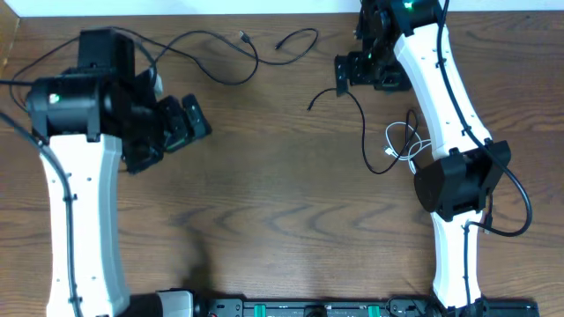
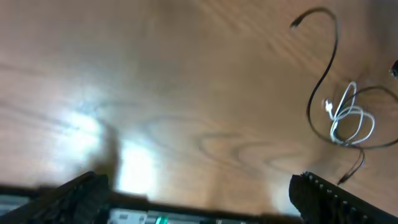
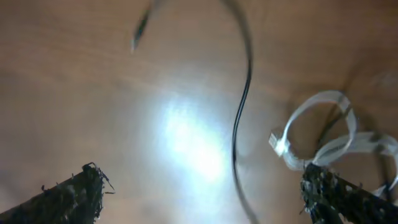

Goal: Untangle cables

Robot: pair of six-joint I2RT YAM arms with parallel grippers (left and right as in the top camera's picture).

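Right pincer (image 3: 202, 186) and left pincer (image 2: 199, 186) gape empty; the right should pinch the white cable (image 2: 349, 117) by its plug, lifting it off the black cable (image 3: 243, 102).

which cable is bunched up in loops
The white cable, bunched in small loops by the right arm. The nearby black cable and the far black cable lie in long open curves.

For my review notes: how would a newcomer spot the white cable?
Start at the right arm on the table. Just inboard of its long white section lies a small coil, the white cable. Every other cord is black, including the black cable curving past it.
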